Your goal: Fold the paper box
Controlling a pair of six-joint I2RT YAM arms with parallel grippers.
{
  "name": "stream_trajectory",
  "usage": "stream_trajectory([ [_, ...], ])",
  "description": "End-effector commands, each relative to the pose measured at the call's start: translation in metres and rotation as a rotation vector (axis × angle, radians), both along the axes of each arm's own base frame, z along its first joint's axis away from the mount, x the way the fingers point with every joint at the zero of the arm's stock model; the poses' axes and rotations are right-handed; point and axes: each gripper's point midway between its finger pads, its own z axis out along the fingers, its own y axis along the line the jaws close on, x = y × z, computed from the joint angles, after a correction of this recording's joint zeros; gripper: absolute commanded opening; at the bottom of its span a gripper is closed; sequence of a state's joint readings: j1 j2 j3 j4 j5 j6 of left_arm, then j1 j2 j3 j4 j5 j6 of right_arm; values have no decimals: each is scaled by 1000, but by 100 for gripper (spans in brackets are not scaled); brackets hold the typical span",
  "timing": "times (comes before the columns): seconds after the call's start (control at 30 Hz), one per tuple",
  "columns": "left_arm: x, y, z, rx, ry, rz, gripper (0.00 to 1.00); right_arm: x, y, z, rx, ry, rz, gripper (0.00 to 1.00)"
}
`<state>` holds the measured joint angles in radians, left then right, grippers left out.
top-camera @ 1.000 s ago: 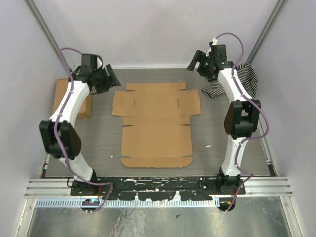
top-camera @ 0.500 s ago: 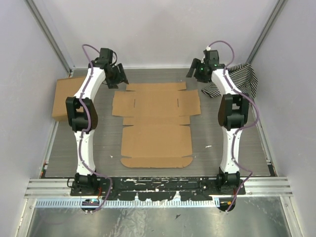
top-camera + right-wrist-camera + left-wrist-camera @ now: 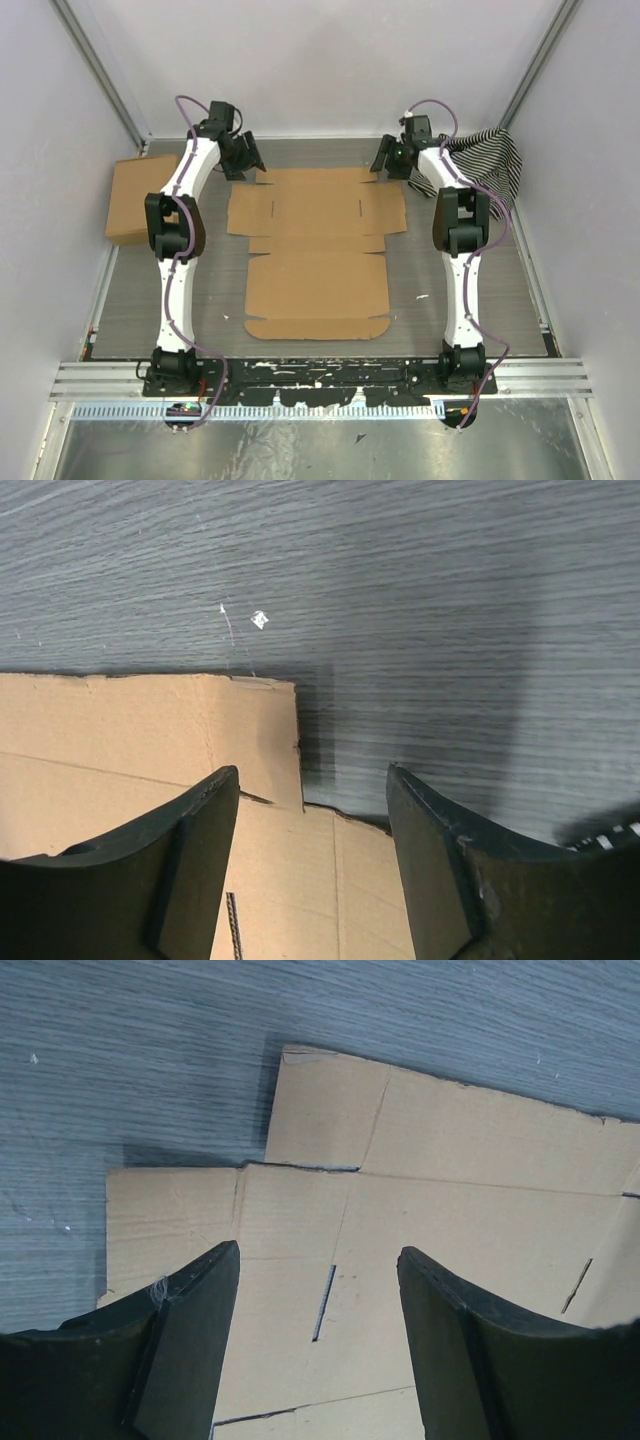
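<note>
– One sheet of cardboard on the table: is that the paper box (image 3: 316, 250)?
– Yes. It is plain brown and lies fully flat and unfolded in the middle of the grey wood-grain table (image 3: 450, 280). Seen from above, a narrow strip lies nearest the arm bases, then a broad panel. Beyond it come another narrow strip, a wider panel with side flaps, and a last strip at the far edge. Up close, crease lines and short cut slits show in the card.
– Where are the grippers?
– Both are at the sheet's far edge. The left gripper (image 3: 245, 155) hovers over the far left corner, the right gripper (image 3: 388, 158) over the far right corner. Each has its fingers well apart and grasps nothing; only the sheet and, at the right gripper, bare table show between them. Whether they touch it I cannot tell.
– Any containers?
– One ready-formed brown box (image 3: 135, 195) sits by the left wall, apart from the sheet. Only its top shows, not its inside. A black-and-white striped cloth (image 3: 490, 160) lies in the far right corner.
</note>
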<state>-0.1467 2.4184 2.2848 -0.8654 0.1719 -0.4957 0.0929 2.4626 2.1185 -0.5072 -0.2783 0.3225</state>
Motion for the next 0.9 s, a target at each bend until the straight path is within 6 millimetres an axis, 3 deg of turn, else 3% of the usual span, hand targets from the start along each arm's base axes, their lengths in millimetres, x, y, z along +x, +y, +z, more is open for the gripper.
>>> stream_trajectory([
  [0.0,4,-4,0,-25,-15,-2,71,21,20,31,30,-117,58,64],
  [0.37,-4,-1,-10,-9,16,4,70,20,38,14,47,-97,82,49],
  [0.5,-7,-1,-10,-8,21,11,69,17,43,15,48,-98,89,36],
  [0.6,-11,0,-9,-11,29,17,68,13,43,19,50,-96,90,18],
  [0.67,-15,0,-9,-11,36,17,67,8,43,23,46,-96,93,9],
  [0.7,-19,1,-9,-12,45,19,66,2,41,14,38,-74,94,6],
  [0.77,-28,1,-7,-18,58,20,66,-6,37,30,20,-91,95,2],
  [0.87,-40,-1,3,-33,42,24,66,-26,35,37,3,-78,109,1],
])
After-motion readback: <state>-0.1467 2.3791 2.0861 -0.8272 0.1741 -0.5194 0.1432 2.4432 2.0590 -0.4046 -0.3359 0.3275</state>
